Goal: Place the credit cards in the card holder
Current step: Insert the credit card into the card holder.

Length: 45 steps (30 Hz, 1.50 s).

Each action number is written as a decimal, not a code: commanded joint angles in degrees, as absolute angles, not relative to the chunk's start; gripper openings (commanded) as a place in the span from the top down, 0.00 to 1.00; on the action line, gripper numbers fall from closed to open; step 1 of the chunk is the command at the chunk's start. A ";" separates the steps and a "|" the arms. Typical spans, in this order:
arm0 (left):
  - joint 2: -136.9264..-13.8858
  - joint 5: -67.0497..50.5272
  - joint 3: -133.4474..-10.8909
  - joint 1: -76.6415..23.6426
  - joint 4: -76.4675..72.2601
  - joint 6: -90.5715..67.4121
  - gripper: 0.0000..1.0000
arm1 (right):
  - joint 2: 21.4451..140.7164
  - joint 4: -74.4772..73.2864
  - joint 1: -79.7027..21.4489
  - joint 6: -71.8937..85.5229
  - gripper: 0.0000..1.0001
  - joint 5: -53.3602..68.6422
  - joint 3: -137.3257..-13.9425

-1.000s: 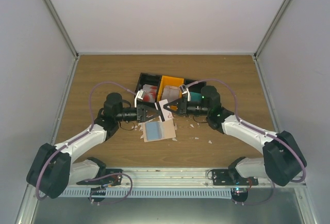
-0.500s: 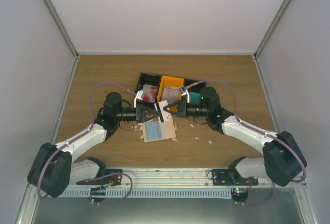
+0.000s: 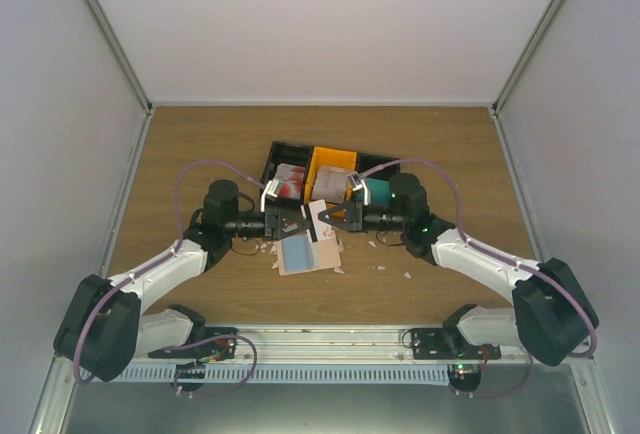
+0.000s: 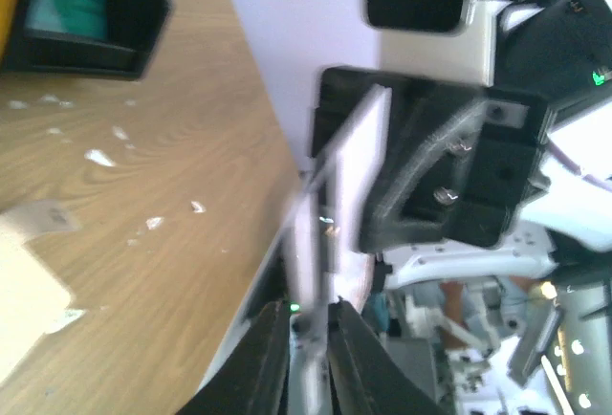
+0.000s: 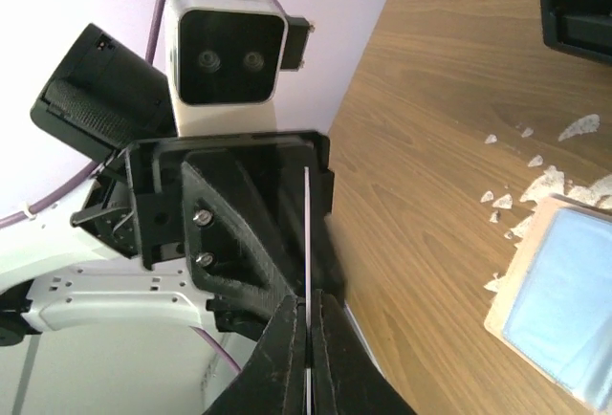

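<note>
right wrist: credit card (image 5: 306, 219) pinched edge-on in the right claw (image 5: 307, 308).

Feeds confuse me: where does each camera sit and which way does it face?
Top external: above-behind the bases, down onto wooden table; both arms.
Left wrist: faces the right gripper; own fingers open around a thin white plastic card.
Right wrist: faces the left gripper; own fingers pinch it.
Only the right gripper holds that card.

beige card holder (image 3: 327, 252) open flat just in front of bin (image 3: 274, 160), blue card (image 3: 298, 251) on its inner face, white card (image 3: 319, 216) pinched on edge, airborne, nearer bin, red-white cards (image 3: 290, 182) in bin's left compartment, teal cards (image 3: 379, 192) in right
</note>
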<state>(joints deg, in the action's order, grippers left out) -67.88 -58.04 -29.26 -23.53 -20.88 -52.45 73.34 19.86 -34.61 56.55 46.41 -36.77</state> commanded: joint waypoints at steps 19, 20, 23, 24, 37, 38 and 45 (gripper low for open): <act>-59.96 -27.33 -32.44 -22.04 12.15 -36.48 0.27 | 68.83 -2.91 -34.48 46.09 1.00 30.66 -37.44; -60.56 -26.90 -31.98 -22.04 11.79 -36.66 0.26 | 69.31 -2.25 -34.48 45.94 1.00 30.84 -37.04; -62.71 -25.37 -30.54 -22.06 9.93 -38.18 0.28 | 72.12 0.58 -34.46 45.85 1.00 31.65 -35.95; -63.66 -24.88 -30.10 -22.05 9.09 -38.68 0.29 | 73.44 2.39 -34.44 45.80 0.99 32.36 -35.73; -79.24 -28.73 -30.03 -22.09 4.47 -39.32 0.59 | 90.50 24.18 -34.69 51.59 1.00 40.34 -33.79; -79.84 -29.77 -29.84 -22.09 3.67 -39.27 0.60 | 91.59 24.85 -34.79 51.93 0.99 40.28 -34.13; -82.72 -25.85 -29.79 -22.69 7.60 -38.89 0.70 | 97.18 26.39 -36.01 53.32 0.99 37.59 -35.46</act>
